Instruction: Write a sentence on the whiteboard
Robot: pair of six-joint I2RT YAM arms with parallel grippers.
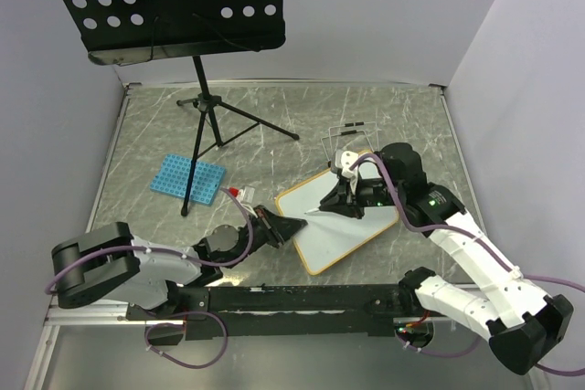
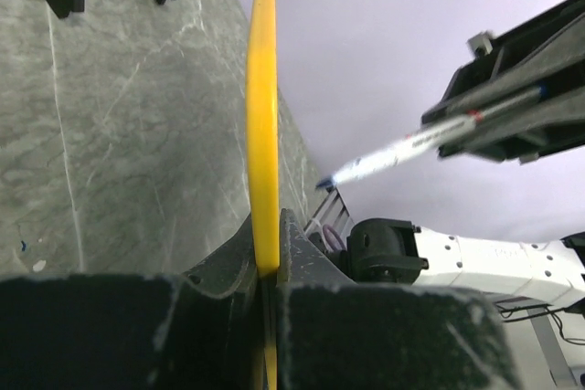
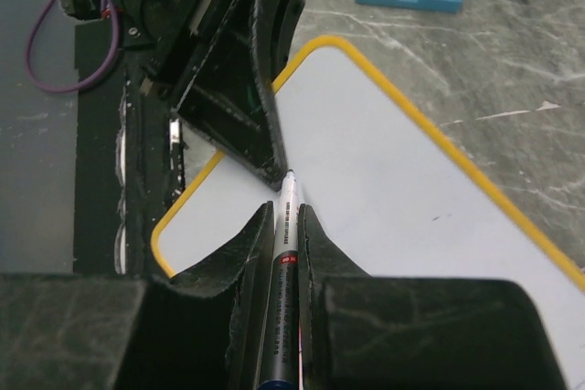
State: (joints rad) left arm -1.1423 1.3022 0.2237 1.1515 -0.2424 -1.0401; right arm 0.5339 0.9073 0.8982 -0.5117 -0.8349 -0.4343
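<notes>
My left gripper [image 1: 289,226] clenched on whiteboard [image 1: 356,226] frame at its left edge. My right gripper [image 1: 332,206] grasps marker [image 3: 284,235], tip over board surface just beside left gripper; contact unclear. Whiteboard is held up askew toward tabletop's near edge, right of centre.

Grey marbled tabletop [image 1: 384,116], plain pale walls [image 1: 384,15], black perforated music stand [image 1: 187,43] rear-left.

Both arms recorded as white shells between black joint housings: left arm [image 1: 137,271], right arm [image 1: 475,262]. Purple cable [image 3: 32,52] seen looped beside the left arm's black housing. Fingers [image 3: 242,248] of right claw [image 3: 285,210] noted black, matte, coarsely textured.
</notes>
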